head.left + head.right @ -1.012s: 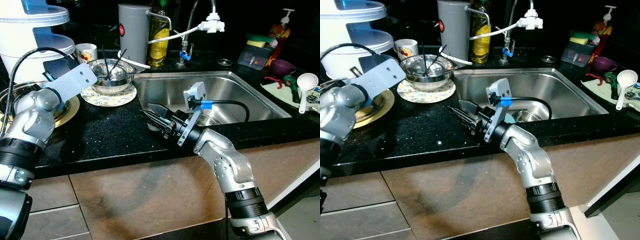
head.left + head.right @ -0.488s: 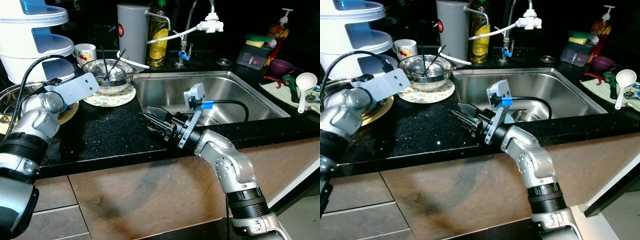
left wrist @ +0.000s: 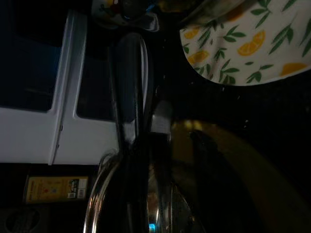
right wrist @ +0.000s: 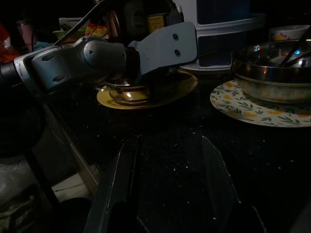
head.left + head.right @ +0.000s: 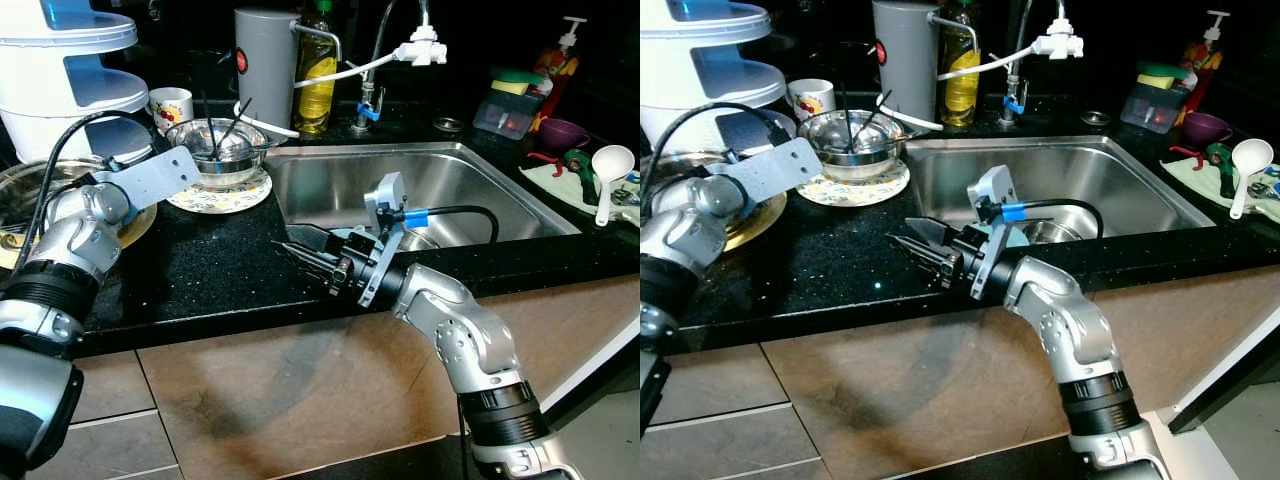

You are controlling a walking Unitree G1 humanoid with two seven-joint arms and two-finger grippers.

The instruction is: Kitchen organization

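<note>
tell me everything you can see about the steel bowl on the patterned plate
The steel bowl is round, shiny metal with a rolled rim, standing upright on a plate printed with lemons and green leaves, on the black countertop just left of the sink. Two thin dark utensils stand tilted inside it, their handles poking above the rim. A small mug sits behind it and a grey jug stands to its right. Neither gripper touches it.

Black speckled countertop (image 5: 220, 260), brown cabinet fronts (image 5: 290, 390)
</note>
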